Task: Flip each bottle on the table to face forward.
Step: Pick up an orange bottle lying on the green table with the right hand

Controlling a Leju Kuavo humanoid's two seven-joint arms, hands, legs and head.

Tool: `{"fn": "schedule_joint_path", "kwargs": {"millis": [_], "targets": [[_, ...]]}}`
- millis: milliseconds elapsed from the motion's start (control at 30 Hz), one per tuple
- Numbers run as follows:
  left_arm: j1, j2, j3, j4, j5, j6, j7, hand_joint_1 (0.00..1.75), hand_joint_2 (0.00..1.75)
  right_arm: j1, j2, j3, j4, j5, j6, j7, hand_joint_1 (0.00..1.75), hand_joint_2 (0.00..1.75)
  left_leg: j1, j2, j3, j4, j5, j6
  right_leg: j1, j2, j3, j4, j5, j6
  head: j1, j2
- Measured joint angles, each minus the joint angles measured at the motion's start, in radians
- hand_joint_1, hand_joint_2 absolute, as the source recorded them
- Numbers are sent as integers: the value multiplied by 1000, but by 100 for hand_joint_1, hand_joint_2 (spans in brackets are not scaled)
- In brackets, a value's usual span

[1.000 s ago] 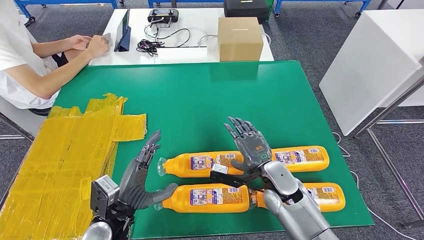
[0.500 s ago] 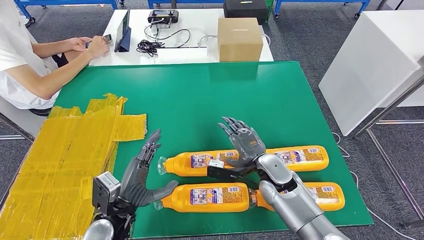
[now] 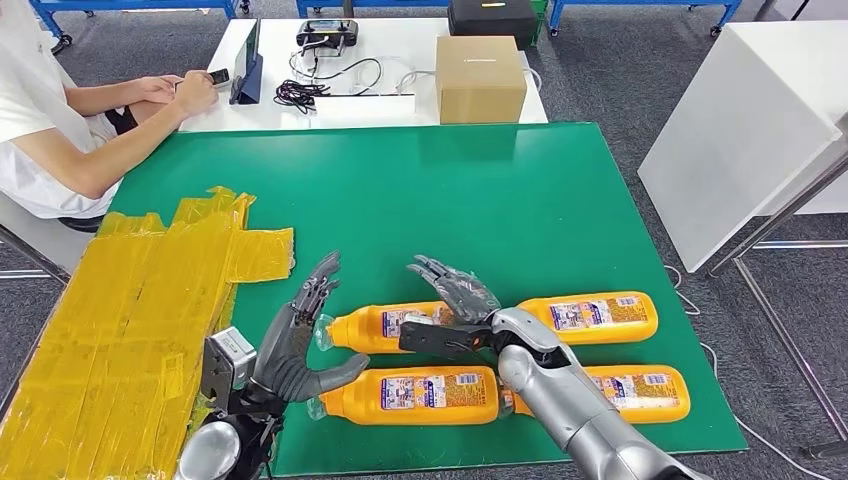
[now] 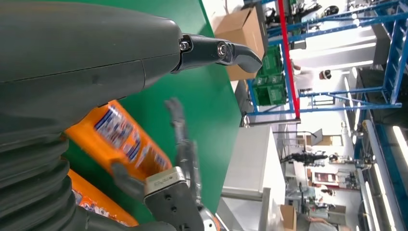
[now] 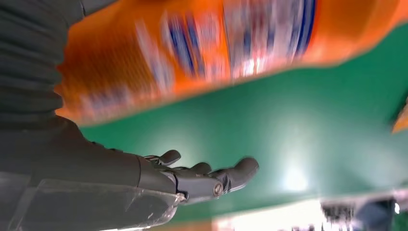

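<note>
Four orange bottles lie on their sides on the green mat (image 3: 480, 200), in two rows. The back left bottle (image 3: 375, 326) lies under my right hand (image 3: 452, 300), which hovers open with fingers spread; the thumb reaches along the bottle's near side. My left hand (image 3: 300, 342) is open beside the caps, its thumb close to the cap of the front left bottle (image 3: 420, 393). The back right bottle (image 3: 600, 317) and front right bottle (image 3: 645, 390) lie apart from both hands. In the right wrist view a blurred orange bottle (image 5: 216, 48) sits close to the fingers (image 5: 207, 175).
A patch of yellow tape (image 3: 130, 310) covers the mat's left side. A cardboard box (image 3: 480, 75) and cables sit on the white table (image 3: 330, 110) behind. A person (image 3: 50, 130) sits at the back left. A white panel (image 3: 740, 130) stands to the right.
My right hand has swung left and dropped lower over the back left bottle. My left hand has edged forward toward the bottle caps. The bottles have not moved.
</note>
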Motion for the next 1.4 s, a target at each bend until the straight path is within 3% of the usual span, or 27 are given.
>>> {"fn": "schedule_joint_path", "kwargs": {"millis": [400,1033,1067,1133,1167,1200,1267,1400], "targets": [[-54,3,-27,77,42,0,-21,0,175,-49,18,-10,105,-260,188,-71,0,175,0,0,0,0,0,0,0,0,0,0,0,0,0,0],[-81,9,-42,128,61,10,-29,0,175,-91,18,11,170,-287,183,-64,0,175,0,0,1,0,0,0,0,0,1,0,0,0,0,0],[-82,9,-43,130,63,14,-29,0,175,-97,19,22,178,-270,159,-46,14,175,0,0,1,0,0,0,0,0,1,0,0,0,0,0],[-82,9,-44,132,66,23,-27,0,175,-109,22,48,193,-208,88,10,71,175,0,0,2,0,0,0,0,0,2,0,0,0,0,0],[-81,9,-44,132,65,27,-25,0,175,-114,26,64,201,-166,49,44,85,175,0,0,2,0,0,0,0,0,2,0,0,0,0,0],[-80,9,-43,131,63,31,-21,0,175,-119,31,82,212,-116,11,83,85,175,0,0,2,0,0,0,0,0,2,0,0,0,0,0],[-75,8,-42,129,55,35,-10,0,175,-132,46,122,241,-13,-42,160,60,175,0,0,2,0,0,0,0,0,2,0,0,0,0,0],[-68,2,-34,125,40,36,5,0,175,-179,79,215,316,178,-47,267,88,175,0,1,2,0,0,0,0,0,2,0,0,0,0,0]]}}
